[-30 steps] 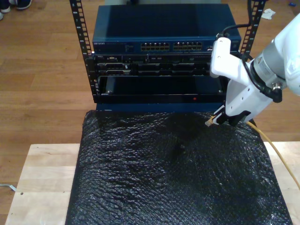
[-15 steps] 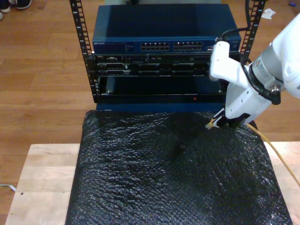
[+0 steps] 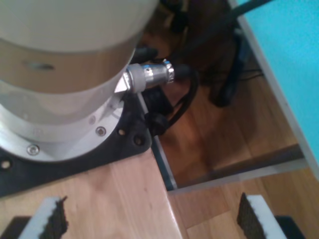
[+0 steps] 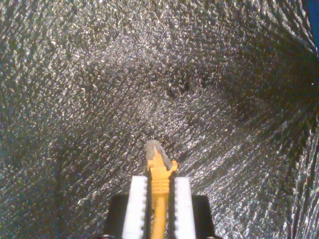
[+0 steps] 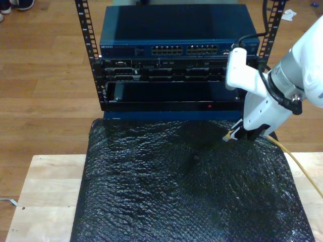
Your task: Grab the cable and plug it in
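Scene: a wooden bench [image 5: 45, 191] covered mostly by a crinkled black mat [image 5: 186, 186], with an equipment rack [image 5: 176, 55] standing behind it on a wood floor.

Rack: a blue network switch [image 5: 179, 49] sits on top, showing two rows of ports across its front; darker units and an open bay lie below it.

My second hand [image 5: 241, 133]: at the exterior view's right, on a white arm that reaches in over the far edge of the mat, below and in front of the rack's right end. Its pads [image 4: 137, 206] are pressed together on the cable.

Cable [image 4: 159, 186]: thin and orange-yellow, pinched just behind its plug between the two white pads. In the exterior view it trails from the hand toward the lower right, over the mat's edge.

Plug [image 4: 155, 152]: small and clear, sticking out past the fingertips and hanging above the black mat, apart from the rack's ports.

My first hand [image 3: 149, 219]: spread wide, with nothing between its toothed black pads [image 3: 52, 219]. Its camera looks at a pale arm base [image 3: 65, 84] bolted to the bench's edge, a metal connector [image 3: 149, 75] with black hoses, and wood floor beyond.
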